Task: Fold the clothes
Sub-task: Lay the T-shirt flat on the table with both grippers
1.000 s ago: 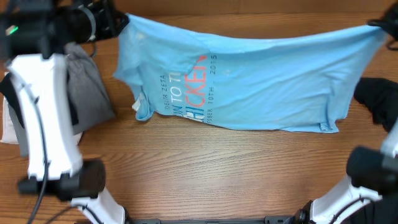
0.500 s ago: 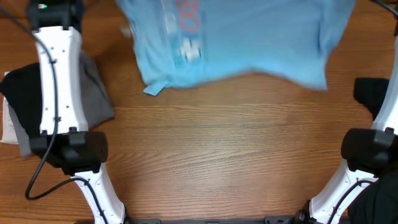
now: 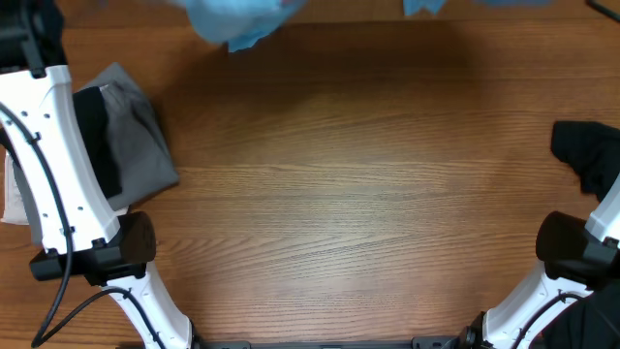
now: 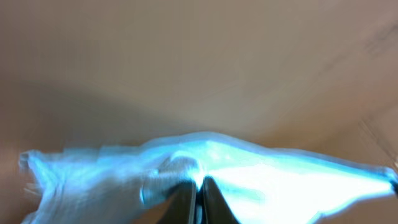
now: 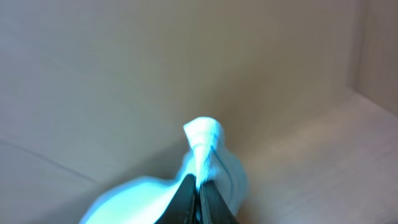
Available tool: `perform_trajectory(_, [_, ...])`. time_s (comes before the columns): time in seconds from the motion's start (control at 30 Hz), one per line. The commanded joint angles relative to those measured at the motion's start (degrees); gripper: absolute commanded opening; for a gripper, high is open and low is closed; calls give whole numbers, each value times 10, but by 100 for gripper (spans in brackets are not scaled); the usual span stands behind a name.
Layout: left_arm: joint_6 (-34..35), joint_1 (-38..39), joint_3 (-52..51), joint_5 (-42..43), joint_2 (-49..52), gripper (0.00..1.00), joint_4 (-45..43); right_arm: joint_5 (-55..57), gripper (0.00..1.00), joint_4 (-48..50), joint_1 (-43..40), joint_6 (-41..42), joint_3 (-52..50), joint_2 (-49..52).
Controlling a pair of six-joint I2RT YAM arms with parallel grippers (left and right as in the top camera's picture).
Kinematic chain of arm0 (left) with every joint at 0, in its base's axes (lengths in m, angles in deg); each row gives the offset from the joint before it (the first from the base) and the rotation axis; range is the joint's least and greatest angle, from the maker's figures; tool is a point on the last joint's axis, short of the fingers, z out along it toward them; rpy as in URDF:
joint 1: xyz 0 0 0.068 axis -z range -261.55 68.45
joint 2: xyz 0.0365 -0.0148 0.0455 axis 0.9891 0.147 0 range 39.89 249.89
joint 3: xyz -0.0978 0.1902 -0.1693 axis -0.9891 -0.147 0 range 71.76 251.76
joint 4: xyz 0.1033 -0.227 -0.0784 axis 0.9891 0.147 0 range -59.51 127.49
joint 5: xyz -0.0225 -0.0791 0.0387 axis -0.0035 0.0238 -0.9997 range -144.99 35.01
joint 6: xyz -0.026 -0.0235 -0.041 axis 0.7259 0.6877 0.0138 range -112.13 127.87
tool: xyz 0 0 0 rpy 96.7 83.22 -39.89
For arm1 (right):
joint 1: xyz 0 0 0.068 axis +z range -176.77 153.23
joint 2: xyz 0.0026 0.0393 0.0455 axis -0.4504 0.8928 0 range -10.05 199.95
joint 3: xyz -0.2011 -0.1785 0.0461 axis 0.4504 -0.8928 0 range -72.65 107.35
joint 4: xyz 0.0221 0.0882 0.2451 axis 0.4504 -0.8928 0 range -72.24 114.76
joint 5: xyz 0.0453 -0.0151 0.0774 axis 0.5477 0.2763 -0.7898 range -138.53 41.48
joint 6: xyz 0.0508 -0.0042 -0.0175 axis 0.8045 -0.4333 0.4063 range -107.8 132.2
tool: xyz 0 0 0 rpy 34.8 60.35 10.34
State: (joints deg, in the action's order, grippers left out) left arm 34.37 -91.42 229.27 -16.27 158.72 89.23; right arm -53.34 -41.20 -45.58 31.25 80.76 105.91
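Lifted off the middle of the table since the earlier frames, the sky-blue T-shirt now shows only as blurred scraps at the far edge of the overhead view. A grey garment lies at the table's left side, partly hidden by the left arm. A black garment lies at the right edge. With jaws pressed together, the left hand pinches blue fabric that spreads to both sides. Likewise closed, the right hand pinches a bunched corner of the same shirt.
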Motion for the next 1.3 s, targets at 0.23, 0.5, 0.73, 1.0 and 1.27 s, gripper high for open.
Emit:
perform_trajectory(0.23, [-203,95,-59,-131,48,4,372,78,4,-214,-6,-57,-114,37])
perform_trajectory(0.5, [-202,170,-248,-145,55,4,381,127,4,-278,-11,-57,-290,37])
perform_trajectory(0.73, [-162,185,-402,-224,40,4,381,143,4,-281,-44,-37,-400,37])
perform_trajectory(1.0, [-119,174,-547,-278,-48,4,350,148,4,-280,-102,-10,-483,36])
perform_trajectory(1.27, [-73,163,-723,-286,-196,4,270,141,4,-263,-128,7,-534,21])
